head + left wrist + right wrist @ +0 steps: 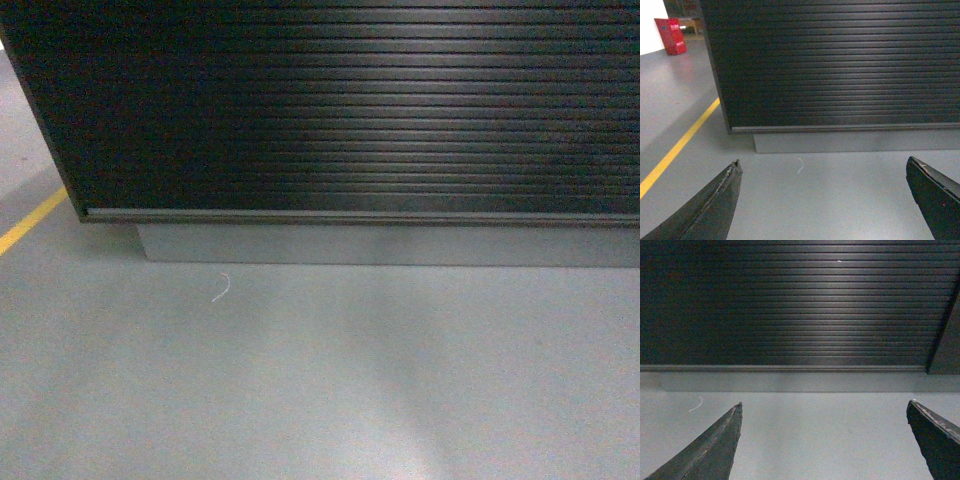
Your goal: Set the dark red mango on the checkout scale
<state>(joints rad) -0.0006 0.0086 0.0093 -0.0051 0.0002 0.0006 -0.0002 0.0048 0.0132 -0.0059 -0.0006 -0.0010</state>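
Facing you, near to far: two grippers, left gripper [822, 165] and right gripper [824, 405], each with its two dark fingers spread wide, holding nothing. One grey floor [320, 380], one white scrap [221, 288] lower left, one yellow line [30, 222] at left edge. One checkout [360, 110]: ribbed black front, grey base; top cut off above. One red box [671, 35], upper left.

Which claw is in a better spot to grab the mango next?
Neither yet. Both the left claw and right claw hang open and empty, facing the checkout front. No mango or scale is in view.
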